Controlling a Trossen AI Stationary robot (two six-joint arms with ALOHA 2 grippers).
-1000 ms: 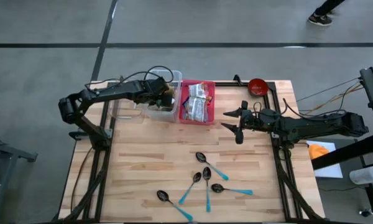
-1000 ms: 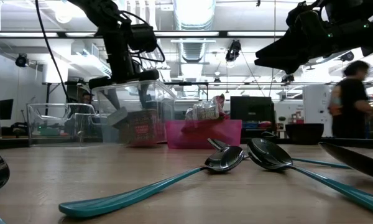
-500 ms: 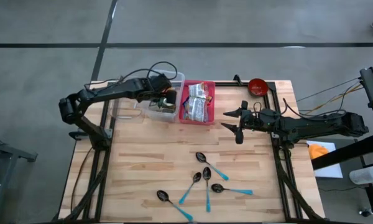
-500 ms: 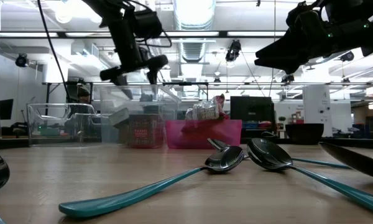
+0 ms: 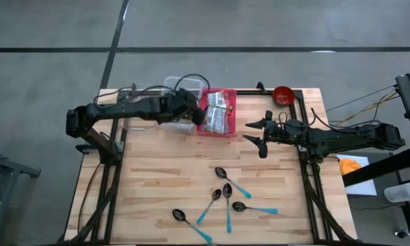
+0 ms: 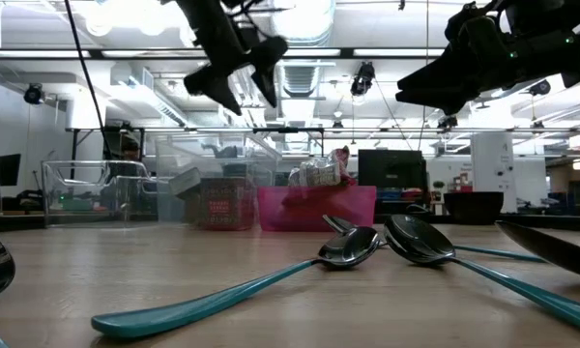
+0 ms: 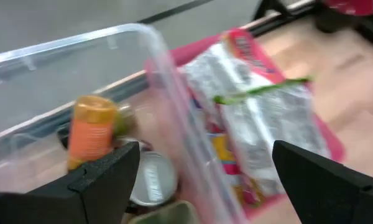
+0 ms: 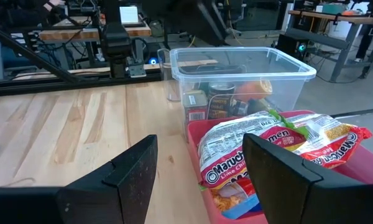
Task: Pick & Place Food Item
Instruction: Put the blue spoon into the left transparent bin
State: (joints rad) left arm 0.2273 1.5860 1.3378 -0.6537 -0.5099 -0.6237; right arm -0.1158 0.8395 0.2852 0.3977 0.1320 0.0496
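A clear plastic bin [image 5: 178, 89] at the table's far side holds an orange-capped item [image 7: 90, 127], a can [image 7: 148, 185] and small boxes. Beside it on the right, a pink bin [image 5: 229, 102] holds ramen packets [image 7: 261, 112]. My left gripper [image 5: 195, 111] hangs open and empty above the wall between the two bins, well above them in the low view [image 6: 242, 75]. My right gripper [image 5: 257, 134] stands open and empty above the table to the right of the pink bin, pointing at both bins [image 8: 200, 142].
Several teal-handled spoons [image 5: 225, 198] lie scattered on the near middle of the wooden table. A red bowl [image 5: 282, 94] sits at the far right corner. A small clear container [image 6: 77, 188] stands left of the clear bin.
My left gripper has risen out of the clear bin and swung toward the table's right, to above the pink bin's left wall, rolling as it went. It has stayed open with nothing in it. The bins' contents lie as before.
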